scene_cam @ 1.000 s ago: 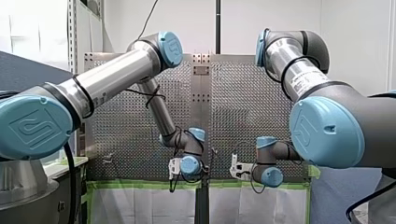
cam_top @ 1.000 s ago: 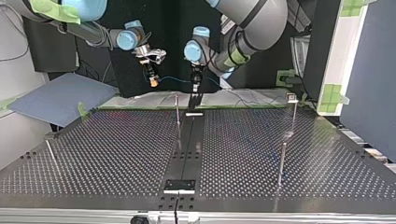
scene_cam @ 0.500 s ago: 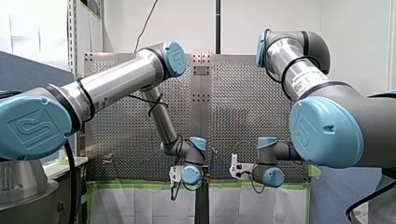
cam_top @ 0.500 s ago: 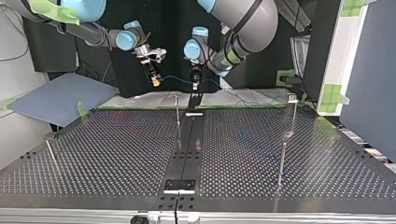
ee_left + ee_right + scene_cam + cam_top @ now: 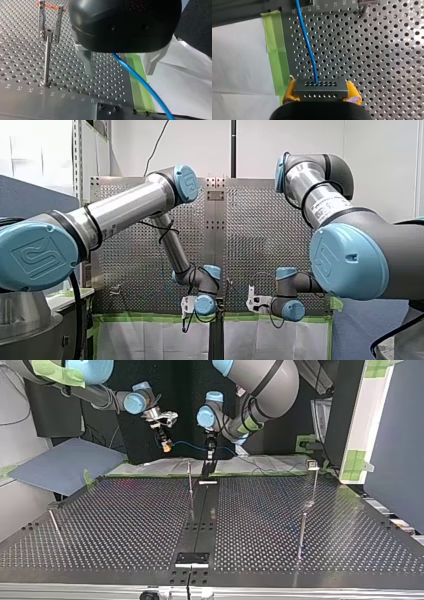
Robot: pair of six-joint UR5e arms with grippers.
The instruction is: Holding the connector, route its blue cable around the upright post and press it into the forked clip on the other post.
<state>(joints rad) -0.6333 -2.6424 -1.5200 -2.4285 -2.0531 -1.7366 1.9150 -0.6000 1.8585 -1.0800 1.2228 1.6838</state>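
My right gripper [image 5: 321, 93] is clenched on the dark connector [image 5: 320, 87], yellow pads at its sides; its blue cable [image 5: 308, 42] runs off above the perforated table [image 5: 387, 53]; my left gripper [image 5: 119, 62] hangs released, the cable passing between its metal fingers; farther ahead, the forked clip [image 5: 49, 21] tops its post [image 5: 47, 62].

Bright even light, glare on table [image 5: 391, 65]
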